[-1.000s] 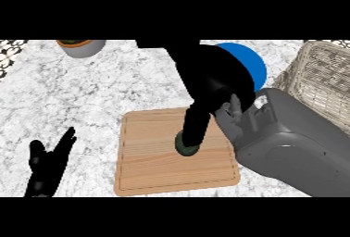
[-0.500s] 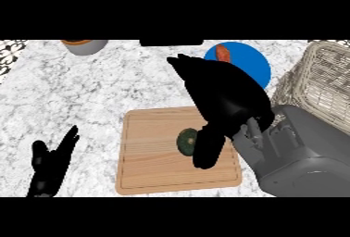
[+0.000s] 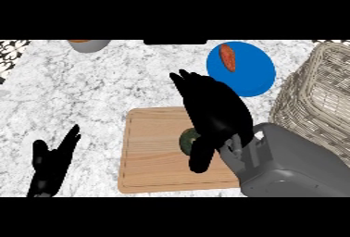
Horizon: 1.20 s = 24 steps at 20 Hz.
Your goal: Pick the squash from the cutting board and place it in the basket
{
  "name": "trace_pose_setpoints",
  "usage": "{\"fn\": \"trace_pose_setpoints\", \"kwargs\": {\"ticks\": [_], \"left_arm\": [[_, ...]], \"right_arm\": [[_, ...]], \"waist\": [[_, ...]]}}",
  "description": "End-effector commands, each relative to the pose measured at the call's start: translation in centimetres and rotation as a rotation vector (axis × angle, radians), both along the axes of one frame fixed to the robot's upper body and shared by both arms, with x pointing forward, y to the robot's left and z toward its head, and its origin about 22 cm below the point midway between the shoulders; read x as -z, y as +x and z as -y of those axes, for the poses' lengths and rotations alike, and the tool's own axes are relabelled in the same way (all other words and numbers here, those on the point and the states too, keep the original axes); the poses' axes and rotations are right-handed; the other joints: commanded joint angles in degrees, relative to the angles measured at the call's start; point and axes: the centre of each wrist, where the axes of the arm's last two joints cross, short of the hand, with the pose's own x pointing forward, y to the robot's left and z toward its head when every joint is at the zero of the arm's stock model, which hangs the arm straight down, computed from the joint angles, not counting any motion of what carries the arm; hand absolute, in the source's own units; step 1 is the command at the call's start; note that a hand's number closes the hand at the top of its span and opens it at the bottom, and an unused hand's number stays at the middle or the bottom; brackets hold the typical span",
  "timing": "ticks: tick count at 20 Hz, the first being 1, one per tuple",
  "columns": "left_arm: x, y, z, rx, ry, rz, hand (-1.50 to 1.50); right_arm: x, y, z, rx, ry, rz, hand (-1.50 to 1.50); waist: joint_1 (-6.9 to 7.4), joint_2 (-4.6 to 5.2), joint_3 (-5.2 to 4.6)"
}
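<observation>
The dark green squash [image 3: 186,139] lies on the wooden cutting board [image 3: 153,162], near its middle right, partly covered by my right hand [image 3: 213,113]. That hand hovers over it with the fingers stretched toward the far side and the thumb hanging down along the squash's right side; it is open, not curled round the squash. The woven basket [image 3: 321,99] stands at the right edge. My left hand [image 3: 51,162] rests open at the lower left, fingers up, apart from the board.
A blue plate [image 3: 249,74] with an orange-red vegetable [image 3: 228,57] sits behind the board, left of the basket. A grey bowl [image 3: 89,45] shows at the top left. My grey right forearm [image 3: 287,166] fills the lower right corner.
My right hand has swung back and to the right, uncovering the blue plate, and its fingers now point toward the far side. The squash stays on the board. The left hand has not moved.
</observation>
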Motion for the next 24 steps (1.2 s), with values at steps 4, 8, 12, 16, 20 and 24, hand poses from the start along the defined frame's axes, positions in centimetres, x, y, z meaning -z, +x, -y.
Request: {"fn": "trace_pose_setpoints", "kwargs": {"ticks": [4, 8, 12, 16, 20, 24], "left_arm": [[1.1, -0.4, 0.2, -0.028, -0.044, -0.1, 0.0], [1.3, -0.6, 0.7, -0.007, -0.04, -0.107, 0.0], [1.0, -0.6, 0.5, -0.024, -0.042, -0.122, 0.0], [1.9, -0.3, 1.2, -0.01, -0.033, -0.107, 0.0], [1.3, 1.1, 0.1, -0.001, -0.05, -0.101, 0.0], [1.3, -0.6, 2.0, -0.003, -0.049, -0.103, 0.0]], "right_arm": [[3.8, -0.5, -0.4, 0.142, -0.129, -0.092, -1.5], [5.4, -1.3, 0.0, 0.158, -0.1, -0.08, -1.5], [7.2, -0.4, 0.2, 0.175, -0.082, -0.081, -1.5], [8.5, -1.1, -1.4, 0.158, -0.107, -0.07, -1.5], [10.6, 0.3, -1.9, 0.166, -0.09, -0.06, -1.5], [9.2, 0.2, -0.1, 0.175, -0.082, -0.055, -1.5]], "waist": [[0.1, 0.4, -0.54], [0.0, 0.39, -0.52], [0.4, 0.54, -0.51], [0.44, 0.61, -0.55], [0.65, 0.75, -0.54], [0.56, 0.52, -0.51]]}}
